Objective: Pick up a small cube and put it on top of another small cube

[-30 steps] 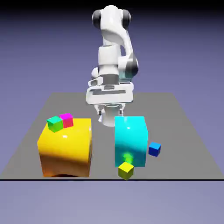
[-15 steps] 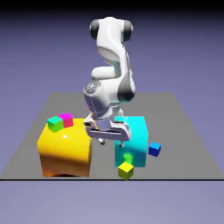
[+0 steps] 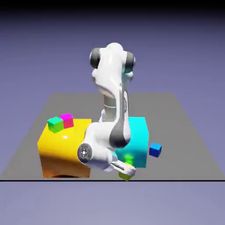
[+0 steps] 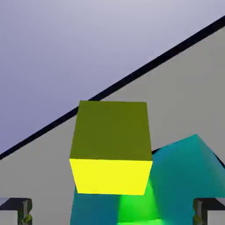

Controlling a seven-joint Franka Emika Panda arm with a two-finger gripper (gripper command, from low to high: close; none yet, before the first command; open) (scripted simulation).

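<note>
- The table (image 3: pixel 184 132) bears two big blocks and several small cubes.
- The arm (image 3: pixel 112 110) bends low over the table's near edge, its gripper (image 3: pixel 124 169) down by the cyan block's lower corner.
- The yellow block (image 3: pixel 61 147) sits at the exterior view's left, with a green cube (image 3: pixel 55 124) and a magenta cube (image 3: pixel 67 120) touching on top.
- The cyan block (image 3: pixel 138 136) stands just beside it, toward the right.
- The yellow cube (image 4: pixel 110 147) lies on the table against the cyan block, ahead of the gripper (image 4: pixel 112 211) and centred between its fingers (image 4: pixel 17 210).
- The fingers stand wide apart, clear of the cube on both sides.
- A blue cube (image 3: pixel 154 150) rests on the table just right of the cyan block.
</note>
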